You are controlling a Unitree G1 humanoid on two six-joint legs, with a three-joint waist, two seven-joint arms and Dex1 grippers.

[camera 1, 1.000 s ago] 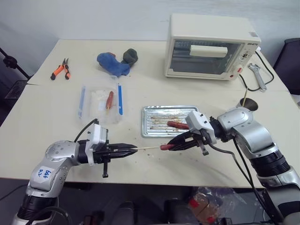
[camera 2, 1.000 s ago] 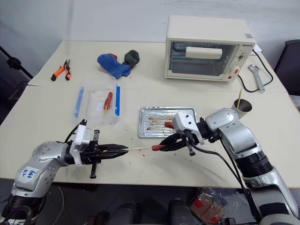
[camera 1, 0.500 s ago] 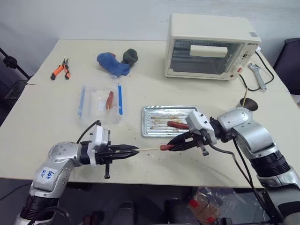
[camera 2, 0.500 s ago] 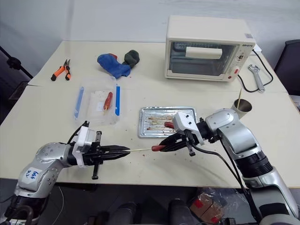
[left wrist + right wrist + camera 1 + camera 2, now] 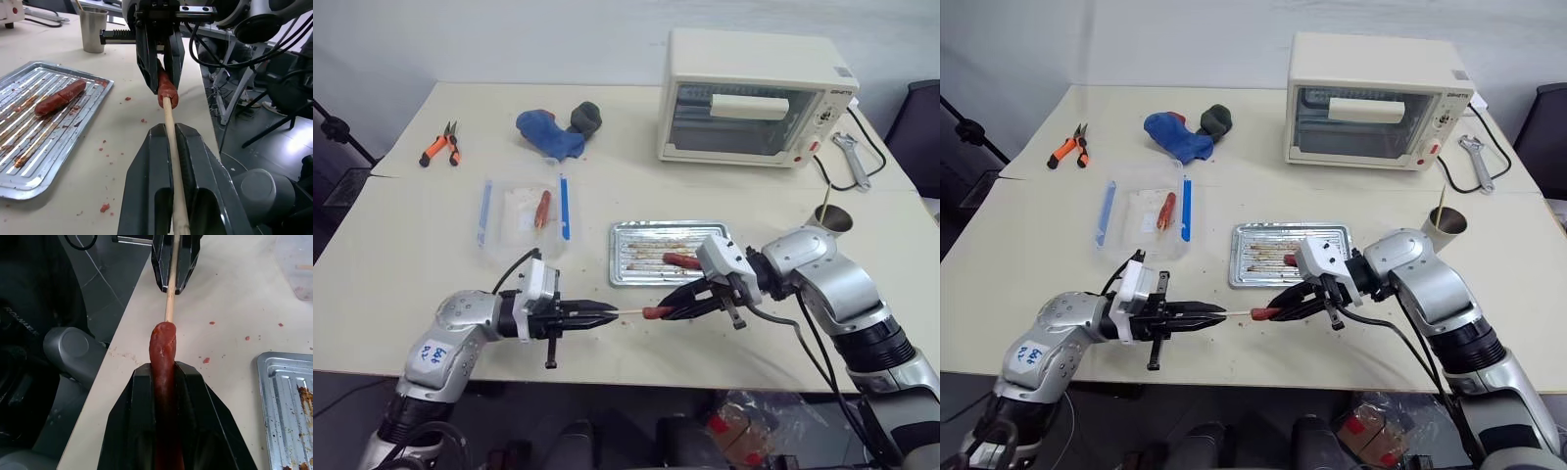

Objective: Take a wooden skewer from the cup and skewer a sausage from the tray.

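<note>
Lower centre: left gripper [image 5: 607, 314] pinches the skewer [image 5: 628, 312], its tip touching the sausage [image 5: 658, 312] clamped in the right gripper [image 5: 671, 310].

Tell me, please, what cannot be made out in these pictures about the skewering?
- How deep the skewer sits in the sausage: its tip is hidden inside the meat in both wrist views.
- The sausage's rear end: covered by the right gripper.
- The skewer's back end: covered by the left gripper.
</note>
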